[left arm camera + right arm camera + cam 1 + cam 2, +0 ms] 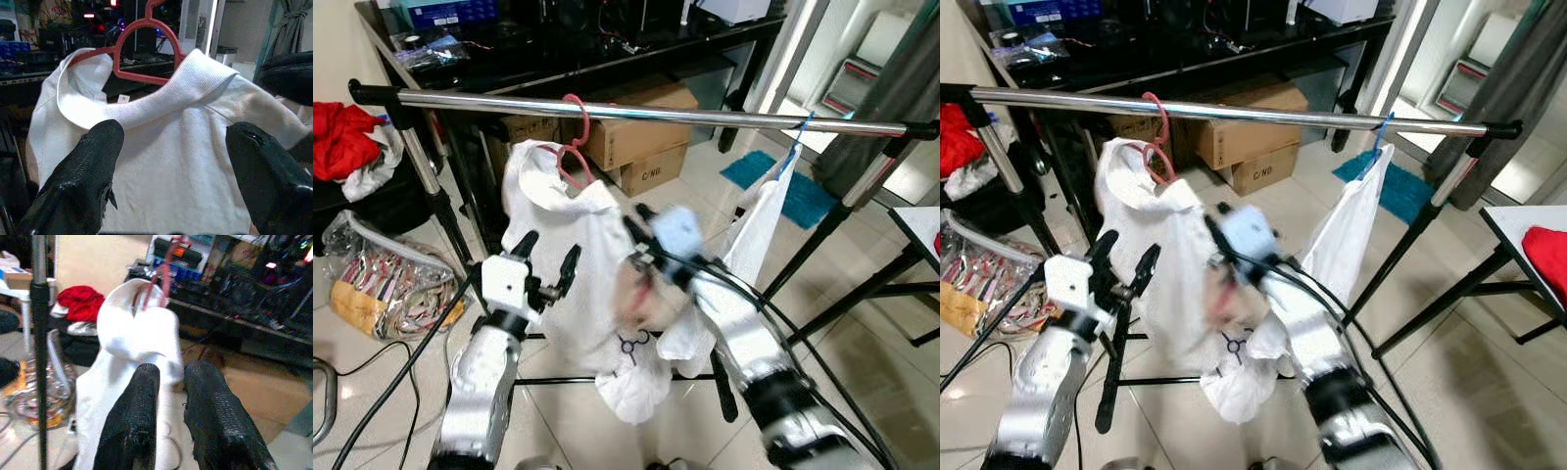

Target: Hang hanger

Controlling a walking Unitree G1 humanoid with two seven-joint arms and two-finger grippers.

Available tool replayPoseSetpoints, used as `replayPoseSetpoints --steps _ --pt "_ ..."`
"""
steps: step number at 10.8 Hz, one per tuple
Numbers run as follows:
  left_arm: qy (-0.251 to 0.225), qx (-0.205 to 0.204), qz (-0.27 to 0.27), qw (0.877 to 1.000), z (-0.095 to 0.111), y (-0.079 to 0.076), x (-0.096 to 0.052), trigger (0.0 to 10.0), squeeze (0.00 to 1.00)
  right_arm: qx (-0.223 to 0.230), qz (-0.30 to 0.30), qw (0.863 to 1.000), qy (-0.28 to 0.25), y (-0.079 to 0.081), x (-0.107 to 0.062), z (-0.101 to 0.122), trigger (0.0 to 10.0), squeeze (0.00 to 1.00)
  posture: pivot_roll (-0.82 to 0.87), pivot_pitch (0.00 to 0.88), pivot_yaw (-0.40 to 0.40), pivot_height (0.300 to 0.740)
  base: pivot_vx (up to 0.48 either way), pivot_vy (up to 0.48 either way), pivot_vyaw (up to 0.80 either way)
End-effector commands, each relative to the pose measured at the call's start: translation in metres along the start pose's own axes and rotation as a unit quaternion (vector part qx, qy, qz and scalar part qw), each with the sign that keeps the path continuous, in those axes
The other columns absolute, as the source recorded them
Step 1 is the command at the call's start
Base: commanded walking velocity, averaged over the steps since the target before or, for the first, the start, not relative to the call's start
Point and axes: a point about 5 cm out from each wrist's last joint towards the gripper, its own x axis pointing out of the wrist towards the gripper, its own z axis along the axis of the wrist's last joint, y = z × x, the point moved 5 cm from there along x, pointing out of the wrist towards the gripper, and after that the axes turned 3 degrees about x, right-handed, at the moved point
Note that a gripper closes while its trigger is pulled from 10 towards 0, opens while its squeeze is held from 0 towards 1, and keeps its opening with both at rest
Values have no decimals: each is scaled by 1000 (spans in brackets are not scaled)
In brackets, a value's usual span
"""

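The pink hanger hooks the rail, white shirt draped. The left gripper, fingers apart, and right gripper, nearly together, crowd the cloth; a snag could unhook it.

Right hand is motion-blurred against the white shirt; can't tell whether it grips fabric. Pink hanger shoulders hidden inside the shirt collar. Print on the shirt hem too small to read. Rail ends each visible in one eye view.
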Motion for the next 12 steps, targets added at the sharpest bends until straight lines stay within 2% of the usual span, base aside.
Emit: replayPoseSetpoints --steps 1,2,3,4,5,6,8,10,12 --pt "-7 4 -8 1000 3 -7 1 10000 0 2 10 1000 2 2 5 6 10000 0 145 17 -84 740 0 0 0" --pt "-4 6 -12 1000 2 -11 1 10000 0 17 20 1000 7 5 10 10 10000 439 148 15 -84 740 0 0 0" --pt "-4 9 -15 1000 3 -12 1 10000 0 29 23 999 12 5 14 13 10000 1000 151 13 -86 740 0 0 0" --pt "-5 9 -15 1000 3 -13 2 10000 0 21 11 999 22 3 16 11 10000 1000 150 12 -85 740 0 0 0" --pt "-6 10 -17 1000 4 -14 3 10000 0 13 -7 1000 27 -2 20 11 10000 635 150 12 -84 740 0 0 0" --pt "-6 11 -18 1000 4 -14 3 10000 0 7 -20 999 26 -7 21 15 10000 0 150 12 -84 740 0 0 0" --pt "-6 12 -20 1000 4 -16 4 10000 0 -5 -42 998 48 -17 20 9 10000 0 143 13 -84 740 0 0 0" --pt "-7 12 -20 1000 4 -16 5 10000 0 -26 -25 995 92 -11 18 -9 10000 0 142 13 -84 740 0 0 0" --pt "-6 13 -19 1000 4 -16 5 10000 0 -20 -43 993 105 -17 17 -13 10000 0 142 14 -85 740 0 0 0"
